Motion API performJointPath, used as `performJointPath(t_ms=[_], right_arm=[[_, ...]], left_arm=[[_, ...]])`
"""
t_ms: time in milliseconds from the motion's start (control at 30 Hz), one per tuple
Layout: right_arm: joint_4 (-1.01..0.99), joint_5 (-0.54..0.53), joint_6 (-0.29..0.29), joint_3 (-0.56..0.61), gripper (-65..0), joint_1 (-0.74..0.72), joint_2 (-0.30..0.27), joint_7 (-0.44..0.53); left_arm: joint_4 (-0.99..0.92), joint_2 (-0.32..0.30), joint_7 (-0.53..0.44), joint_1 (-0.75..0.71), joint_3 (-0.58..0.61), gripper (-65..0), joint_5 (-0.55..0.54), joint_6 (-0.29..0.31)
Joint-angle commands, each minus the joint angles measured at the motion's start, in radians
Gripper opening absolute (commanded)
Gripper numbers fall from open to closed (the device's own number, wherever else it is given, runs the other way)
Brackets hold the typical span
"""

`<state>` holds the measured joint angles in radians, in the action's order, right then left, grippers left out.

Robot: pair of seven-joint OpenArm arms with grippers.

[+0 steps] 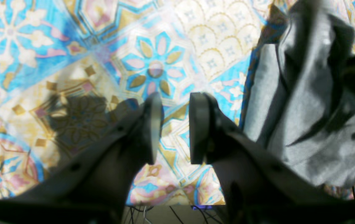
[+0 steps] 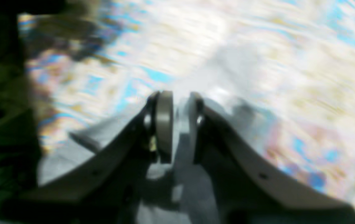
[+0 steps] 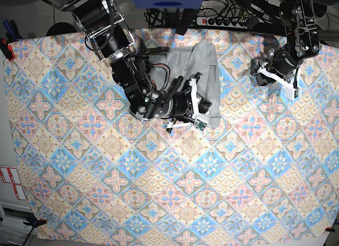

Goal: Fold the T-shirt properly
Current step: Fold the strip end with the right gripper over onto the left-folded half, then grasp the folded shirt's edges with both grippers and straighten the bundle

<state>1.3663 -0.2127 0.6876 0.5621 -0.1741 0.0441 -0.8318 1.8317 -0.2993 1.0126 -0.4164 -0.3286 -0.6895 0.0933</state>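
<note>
A: The right pincer (image 2: 177, 130) first — what is it doing?

B: Its pads are drawn close together with nothing between them, only grey cloth below. That cloth is the T-shirt (image 3: 198, 71). The right wrist view is badly smeared, so little more can be read from it than the narrow gap and the fabric beyond it.

A: And seen from the base view?

B: The right pincer (image 3: 200, 106) sits at the lower edge of the shirt, on the side nearer the bench's middle. The right arm (image 3: 127, 71) runs in from the top left and lies partly over the garment.

A: Where is the shirt overall?

B: Lying fairly flat, partly folded, near the top centre of the bench (image 3: 169, 203), which is covered in a blue, pink and gold tile pattern. No lettering shows on the visible side.

A: The left pincer (image 1: 172, 127)?

B: Parted by a modest gap, nothing between the pads, only patterned cloth beneath. In its own wrist view the T-shirt (image 1: 305, 102) lies in folds off to one side, not touching it. In the base view the left pincer (image 3: 270, 74) is well apart from the shirt, toward the top right.
</note>
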Motion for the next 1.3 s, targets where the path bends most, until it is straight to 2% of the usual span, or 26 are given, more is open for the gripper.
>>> performJointPath(t_ms=[0,100,267,467,800,867,1000,1100,1267], right_arm=[[0.042,-0.031,0.011,0.002,-56.4,-0.014,0.012,0.026],[0.104,-0.032,0.011,-0.05,-56.4,-0.012,-0.045,0.026],[0.166,-0.032,0.011,-0.159,-56.4,0.032,-0.092,0.024],[0.16,-0.031,0.011,-0.262,-56.4,0.066,-0.095,0.024],[0.158,-0.031,0.011,-0.262,-56.4,0.066,-0.111,0.024],[0.158,-0.031,0.011,-0.262,-56.4,0.066,-0.112,0.022],[0.158,-0.031,0.011,-0.262,-56.4,0.066,-0.114,0.021],[0.16,-0.031,0.011,-0.262,-56.4,0.066,-0.114,0.021],[0.157,-0.031,0.011,-0.261,-55.9,0.066,-0.114,0.021]], left_arm=[[0.039,-0.015,-0.013,0.001,-0.002,-48.9,-0.012,0.004],[0.076,-0.016,-0.013,0.001,0.032,-48.9,-0.012,0.004],[0.119,-0.016,-0.013,0.0,0.13,-49.1,-0.009,0.004],[0.066,-0.013,-0.015,0.038,0.259,-49.5,0.001,0.003],[-0.01,-0.03,-0.004,0.049,0.509,-49.6,0.175,0.001],[-0.01,-0.056,0.008,0.021,0.53,-49.6,0.192,0.001],[-0.01,-0.059,0.008,-0.005,0.529,-49.6,0.222,0.001],[-0.008,-0.059,0.053,-0.008,0.529,-49.6,0.244,0.0],[0.021,-0.059,0.064,-0.026,0.527,-49.6,0.232,0.0]])
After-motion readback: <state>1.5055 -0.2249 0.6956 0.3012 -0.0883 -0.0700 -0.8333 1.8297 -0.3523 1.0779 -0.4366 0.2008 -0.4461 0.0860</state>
